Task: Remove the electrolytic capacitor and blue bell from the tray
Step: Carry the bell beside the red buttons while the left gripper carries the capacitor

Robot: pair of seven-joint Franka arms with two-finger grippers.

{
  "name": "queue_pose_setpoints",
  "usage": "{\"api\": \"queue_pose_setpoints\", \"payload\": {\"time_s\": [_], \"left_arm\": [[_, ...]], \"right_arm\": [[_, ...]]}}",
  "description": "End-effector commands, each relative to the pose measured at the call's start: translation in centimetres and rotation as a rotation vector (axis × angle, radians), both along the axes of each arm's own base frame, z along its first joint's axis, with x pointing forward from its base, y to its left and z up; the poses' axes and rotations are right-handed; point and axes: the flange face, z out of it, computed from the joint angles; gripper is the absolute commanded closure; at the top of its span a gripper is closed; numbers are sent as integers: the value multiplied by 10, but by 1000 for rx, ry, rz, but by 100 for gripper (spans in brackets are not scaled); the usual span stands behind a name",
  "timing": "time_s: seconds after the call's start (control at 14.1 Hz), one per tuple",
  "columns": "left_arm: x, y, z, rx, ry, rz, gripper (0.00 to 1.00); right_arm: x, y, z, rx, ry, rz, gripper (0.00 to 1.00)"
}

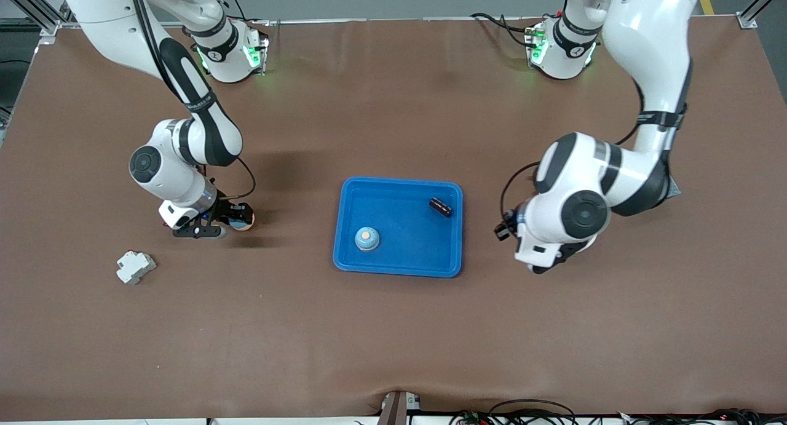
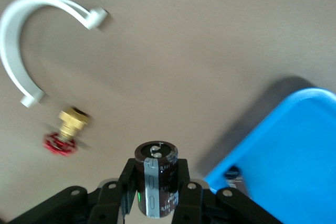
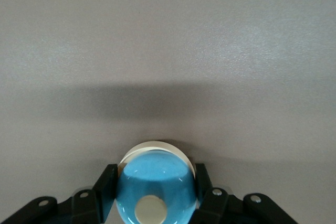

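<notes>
The right end effector [image 3: 155, 192] is pinching a blue bell [image 3: 153, 187] between its two fingers, over the bare brown tabletop [image 1: 393, 339] toward the right arm's end, well apart from the tray. In the front view this bell shows only as a pale rounded edge at the tip of the right end effector [image 1: 237, 219]. The bell's cream button is facing the right wrist camera and its pale base rim is showing above the blue dome.

The left end effector [image 2: 157, 195] is pinching a dark cylindrical capacitor [image 2: 156, 177] with a grey stripe down its side, its fingers pressed against both sides of the can. It is hanging over the tabletop just beside the blue tray [image 2: 294, 156] on the side toward the left arm's end. In the front view the fingers are sticking out from the left arm's wrist toward the tray.

The blue tray [image 1: 344, 228] is lying in the middle of the tabletop. A second blue bell [image 1: 367, 238] is sitting in the tray's corner nearer the front camera and the right arm's end. A second dark capacitor [image 1: 440, 207] is lying on its side in the tray near the corner farther from the camera, toward the left arm's end.

A white plastic block [image 1: 135, 267] is resting on the tabletop near the right arm's end. The left wrist view is also showing a white curved clip [image 2: 31, 35] and a brass fitting with a red knob [image 2: 67, 132] lying on the tabletop
</notes>
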Motion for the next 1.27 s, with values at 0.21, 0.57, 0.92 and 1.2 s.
{"api": "queue_pose_setpoints", "payload": {"time_s": [0.21, 0.57, 0.92, 1.2], "left_arm": [[-3, 100, 14, -22, -13, -221, 92], [-18, 132, 2, -8, -100, -268, 93], [-45, 138, -28, -14, -174, -298, 93], [-55, 139, -48, 5, -207, -326, 93]], "right_arm": [[2, -5, -9, 13, -27, 1, 100], [7, -5, -13, 4, -48, -1, 6], [22, 5, 11, 33, -23, 17, 0], [51, 22, 54, 72, 63, -11, 0]]}}
